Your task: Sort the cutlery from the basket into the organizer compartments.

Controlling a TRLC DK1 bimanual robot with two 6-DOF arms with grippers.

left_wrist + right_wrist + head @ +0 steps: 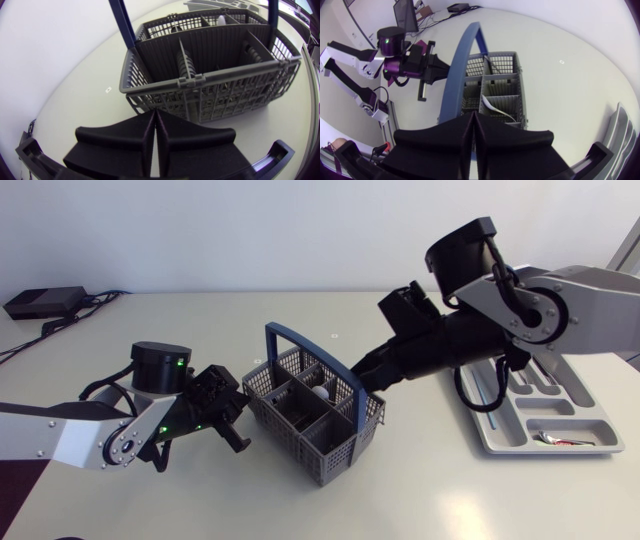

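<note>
The basket [335, 455], grey plastic mesh with a blue handle [300, 345] arched over it, stands near the middle of the table [420, 500], turned at an angle, with internal dividers forming several compartments. A white piece of cutlery [320, 392] sits in a compartment toward the far right of the basket; in the right wrist view the same white piece [497, 107] lies just ahead of the right gripper [472, 115], inside the basket [495, 80]. The right gripper [362, 380] reaches in from the right and hangs over the basket's right rim, fingers pressed together with no gap and nothing visible between them. The left gripper [238, 402] sits just left of the basket, close to its wall but apart from it; its fingers [172, 137] are likewise closed flat against each other and empty, pointing at the near wall of the basket [200, 80]. The organizer [497, 442] lies at the right of the table, well apart from the basket, with cutlery [530, 380] in its long compartments and a red-and-silver item [560, 440] in its near compartment.
</note>
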